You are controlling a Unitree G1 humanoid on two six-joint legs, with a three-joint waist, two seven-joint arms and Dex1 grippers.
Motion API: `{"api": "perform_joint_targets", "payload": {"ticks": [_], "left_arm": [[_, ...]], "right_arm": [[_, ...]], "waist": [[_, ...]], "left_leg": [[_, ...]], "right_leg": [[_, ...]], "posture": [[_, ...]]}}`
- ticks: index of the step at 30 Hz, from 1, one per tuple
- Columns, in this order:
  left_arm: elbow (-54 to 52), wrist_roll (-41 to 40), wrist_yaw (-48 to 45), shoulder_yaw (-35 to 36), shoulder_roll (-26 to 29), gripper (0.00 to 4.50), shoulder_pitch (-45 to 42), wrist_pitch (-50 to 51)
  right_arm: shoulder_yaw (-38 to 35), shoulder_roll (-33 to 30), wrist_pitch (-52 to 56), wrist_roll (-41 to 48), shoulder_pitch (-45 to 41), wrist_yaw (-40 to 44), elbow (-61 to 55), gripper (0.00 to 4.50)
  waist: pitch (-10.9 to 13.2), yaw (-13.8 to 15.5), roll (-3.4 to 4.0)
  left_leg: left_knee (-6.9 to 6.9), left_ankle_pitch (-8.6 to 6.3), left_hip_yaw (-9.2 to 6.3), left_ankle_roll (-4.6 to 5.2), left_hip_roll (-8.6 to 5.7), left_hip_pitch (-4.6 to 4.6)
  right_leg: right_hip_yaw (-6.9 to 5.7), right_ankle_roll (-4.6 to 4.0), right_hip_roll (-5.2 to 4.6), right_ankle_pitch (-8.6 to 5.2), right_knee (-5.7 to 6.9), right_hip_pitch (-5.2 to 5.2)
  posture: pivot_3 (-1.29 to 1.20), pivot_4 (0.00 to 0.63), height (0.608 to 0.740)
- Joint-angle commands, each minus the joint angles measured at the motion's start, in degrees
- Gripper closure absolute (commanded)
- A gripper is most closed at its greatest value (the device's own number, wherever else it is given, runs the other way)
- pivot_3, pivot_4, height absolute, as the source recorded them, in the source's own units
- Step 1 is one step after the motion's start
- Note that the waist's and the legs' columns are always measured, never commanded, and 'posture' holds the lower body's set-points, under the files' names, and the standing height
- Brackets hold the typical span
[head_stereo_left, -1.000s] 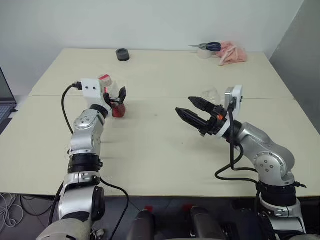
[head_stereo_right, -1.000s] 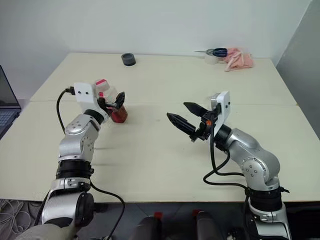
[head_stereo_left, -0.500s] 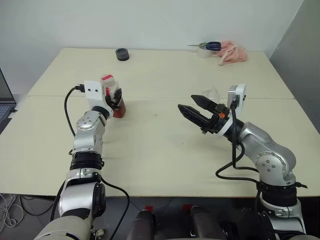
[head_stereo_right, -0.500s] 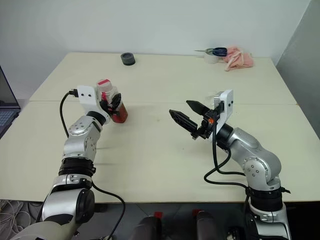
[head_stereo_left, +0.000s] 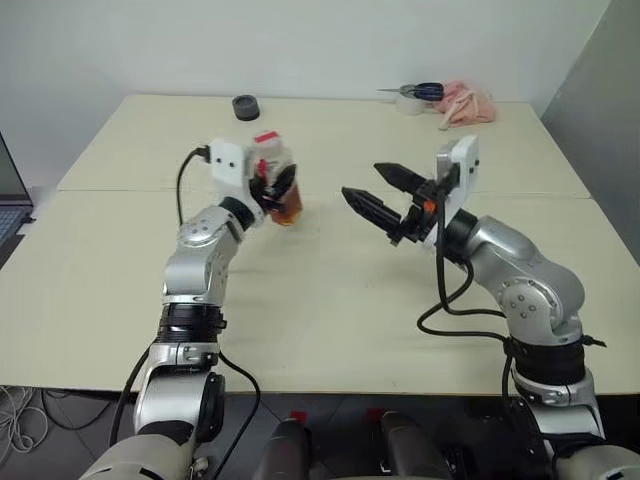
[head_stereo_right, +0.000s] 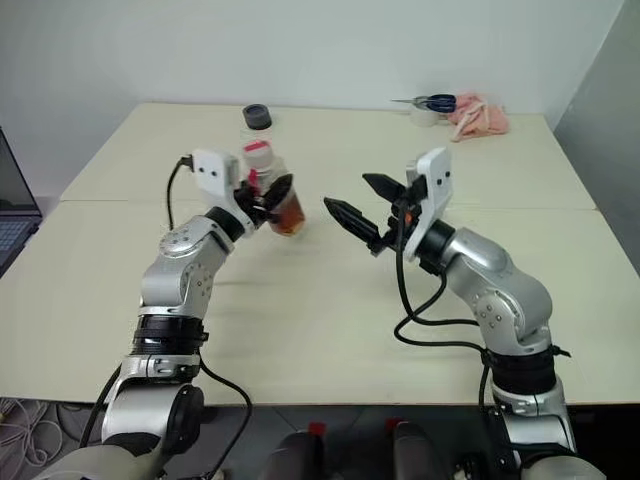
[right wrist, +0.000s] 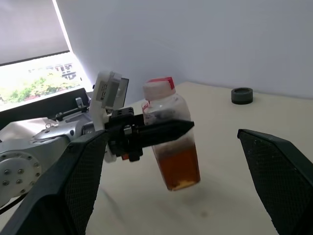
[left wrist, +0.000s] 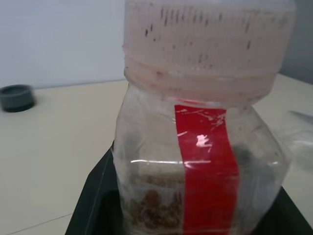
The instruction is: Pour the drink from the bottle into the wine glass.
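The left gripper (head_stereo_left: 278, 187) pinches the small clear plastic bottle (head_stereo_left: 278, 180) of amber drink (right wrist: 178, 166) above the cream table (head_stereo_left: 330, 300). The right gripper (head_stereo_left: 380, 196) points toward it, jaws spread

One bottle (head_stereo_right: 273, 192), capped, with one red label strip, holding one portion of amber drink (right wrist: 179, 165). Two grippers: the left gripper (head_stereo_right: 268, 196) and the right gripper (head_stereo_right: 362, 209). One table (head_stereo_left: 330, 300), with one dark round object (head_stereo_left: 245, 107), one pair of blue-handled scissors (head_stereo_left: 420, 92), one pink cloth (head_stereo_left: 462, 103).
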Motion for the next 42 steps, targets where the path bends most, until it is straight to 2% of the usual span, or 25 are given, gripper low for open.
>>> {"api": "perform_joint_targets", "payload": {"ticks": [1, 7, 33, 37, 42], "left_arm": [[-7.4, -2.7, -3.6, -2.0, 0.5, 2.69, 0.7, 4.0], [-10.4, -4.1, -5.8, -2.6, 1.0, 2.69, 1.5, 7.6], [-14.3, -4.2, -8.4, -4.2, 2.0, 2.69, 5.2, 9.6], [-11.7, -1.7, -4.8, -2.7, 2.1, 2.69, 5.1, 7.8], [-6.1, 3.7, 8.8, 3.0, 1.6, 2.69, 5.6, 3.7]], "right_arm": [[0.0, 0.7, -1.3, -1.0, -2.0, 0.2, 0.2, 0.00], [0.0, 1.3, -1.9, -1.7, -2.5, 0.3, 1.0, 0.00], [-0.3, 2.6, -2.2, -2.9, -2.9, 0.3, 0.7, 0.00], [-0.4, 2.2, -2.3, -3.3, -2.5, 0.0, 0.6, 0.00], [-1.1, 1.5, -2.0, -3.6, -0.3, -0.7, -0.5, 0.00]], "waist": [[0.0, -0.1, 0.00], [0.0, -0.2, 0.00], [0.0, -0.1, 0.00], [0.0, -0.1, 0.00], [0.0, -0.2, 0.00]], "left_leg": [[0.00, 0.00, 0.04, 0.00, 0.00, -0.09], [0.03, 0.11, 0.12, -0.18, 0.02, -0.30], [0.06, 0.10, 0.13, -0.15, 0.01, -0.34], [0.06, 0.10, 0.12, -0.15, 0.01, -0.34], [0.07, 0.01, 0.12, 0.02, 0.03, -0.29]], "right_leg": [[0.04, 0.00, 0.00, 0.00, 0.01, -0.11], [0.10, 0.00, 0.01, 0.01, 0.06, -0.35], [0.09, 0.00, 0.00, 0.01, 0.07, -0.36], [0.09, -0.01, 0.00, 0.01, 0.08, -0.36], [0.11, 0.00, 0.01, 0.02, 0.11, -0.36]], "posture": [[0.00, 0.150, 0.740], [0.00, 0.150, 0.740], [0.00, 0.150, 0.740], [0.00, 0.150, 0.740], [0.00, 0.150, 0.740]]}}
